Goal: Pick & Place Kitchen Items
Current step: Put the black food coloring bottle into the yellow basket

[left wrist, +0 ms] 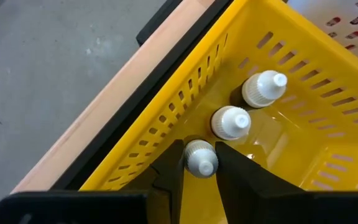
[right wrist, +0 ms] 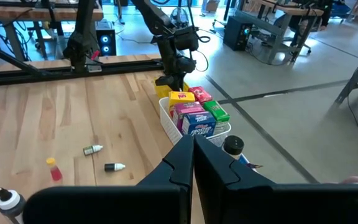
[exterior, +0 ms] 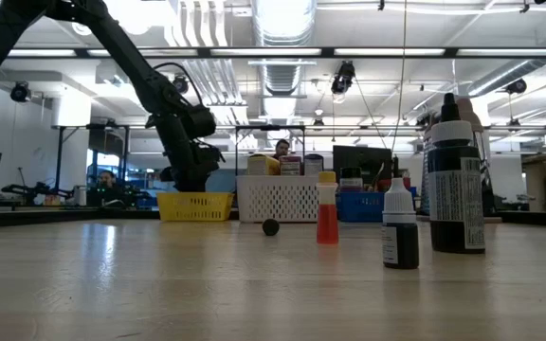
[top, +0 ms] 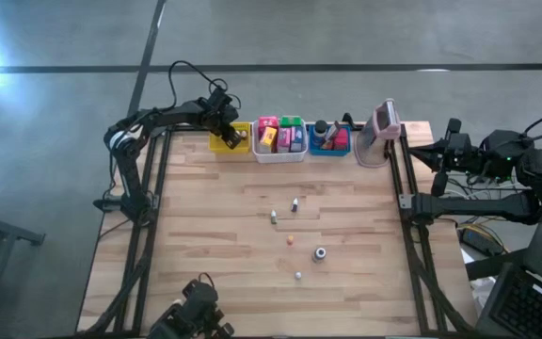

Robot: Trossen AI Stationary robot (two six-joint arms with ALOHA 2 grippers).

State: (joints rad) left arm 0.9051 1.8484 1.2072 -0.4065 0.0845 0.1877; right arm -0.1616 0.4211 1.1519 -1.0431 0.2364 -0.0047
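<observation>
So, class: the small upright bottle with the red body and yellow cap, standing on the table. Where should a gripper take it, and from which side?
Grip the red bottle around its body just under the yellow cap, coming straight down from above. It stands upright with clear table around it, so the fingers can probably straddle it without knocking its neighbours.

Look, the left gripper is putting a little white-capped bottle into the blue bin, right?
Not quite. The left gripper holds the white-capped bottle inside the yellow bin, not the blue one. The left wrist view shows it, with two more bottles standing beside it.
</observation>
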